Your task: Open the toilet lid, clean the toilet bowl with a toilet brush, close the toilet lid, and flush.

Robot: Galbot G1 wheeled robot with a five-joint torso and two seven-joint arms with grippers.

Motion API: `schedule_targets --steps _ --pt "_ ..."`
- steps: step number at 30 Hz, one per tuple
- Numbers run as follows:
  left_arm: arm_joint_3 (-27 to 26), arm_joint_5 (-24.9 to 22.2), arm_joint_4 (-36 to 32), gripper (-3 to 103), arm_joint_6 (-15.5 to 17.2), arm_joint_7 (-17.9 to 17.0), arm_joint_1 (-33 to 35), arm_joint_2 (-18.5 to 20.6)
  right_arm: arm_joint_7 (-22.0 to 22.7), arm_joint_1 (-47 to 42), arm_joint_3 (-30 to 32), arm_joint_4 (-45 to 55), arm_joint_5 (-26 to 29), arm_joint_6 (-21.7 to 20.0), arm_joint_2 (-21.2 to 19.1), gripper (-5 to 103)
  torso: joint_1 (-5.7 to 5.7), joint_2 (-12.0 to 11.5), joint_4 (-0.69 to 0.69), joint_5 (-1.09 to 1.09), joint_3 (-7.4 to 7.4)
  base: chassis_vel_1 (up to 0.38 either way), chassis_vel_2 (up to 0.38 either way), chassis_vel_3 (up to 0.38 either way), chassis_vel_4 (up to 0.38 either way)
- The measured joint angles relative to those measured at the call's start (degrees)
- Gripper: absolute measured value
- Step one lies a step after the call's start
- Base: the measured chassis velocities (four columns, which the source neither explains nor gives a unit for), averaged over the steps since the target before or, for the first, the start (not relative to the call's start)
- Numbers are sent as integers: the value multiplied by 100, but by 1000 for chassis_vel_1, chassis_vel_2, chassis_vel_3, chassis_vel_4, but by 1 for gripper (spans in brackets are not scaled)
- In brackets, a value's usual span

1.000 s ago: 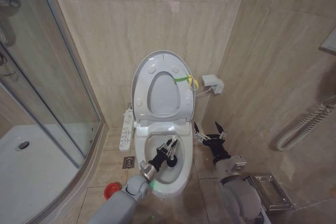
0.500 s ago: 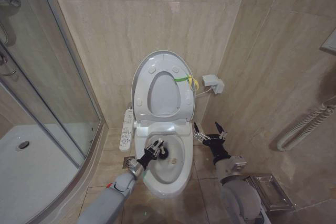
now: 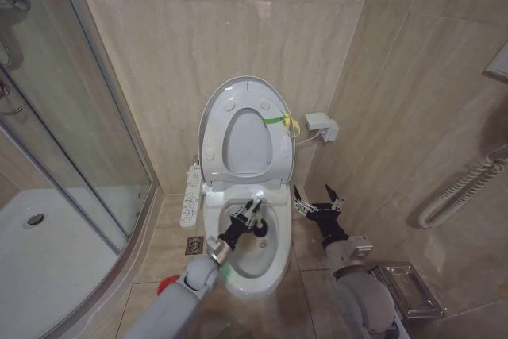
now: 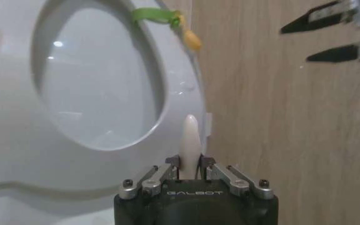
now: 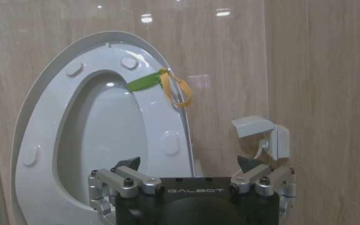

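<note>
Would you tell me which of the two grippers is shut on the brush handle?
The left gripper, over the toilet bowl, clamps the toilet brush; the right gripper hangs open beside the bowl.

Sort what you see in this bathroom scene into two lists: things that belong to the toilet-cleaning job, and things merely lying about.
Part of the job:
toilet lid, raised
toilet bowl
toilet brush, held by the left gripper over the bowl
right gripper, fingers open, beside the bowl

Just lying about:
red holder cup on the floor
shower tray
wall socket
metal floor rack
</note>
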Motion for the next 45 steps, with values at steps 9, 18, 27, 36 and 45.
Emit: schedule_targets --steps 9,18,27,36,45 --pt "288 -404 139 21 148 -80 -12 -38 0 0 0 0 0 0 0 100 0 0 0 0 0 0 0 0 0" --pt "120 -348 433 21 318 -157 -146 67 0 0 0 0 0 0 0 100 0 0 -2 -1 0 0 0 0 0" --pt "-159 127 198 21 369 -354 -95 84 0 0 0 0 0 0 0 100 0 0 -1 -1 0 0 0 0 0" --pt "163 -74 -190 21 240 -321 46 -77 0 0 0 0 0 0 0 100 0 0 -1 0 0 0 0 0 0" --pt "345 -798 397 21 310 -168 -103 -122 0 0 0 0 0 0 0 100 0 1 0 0 0 0 0 0 0"
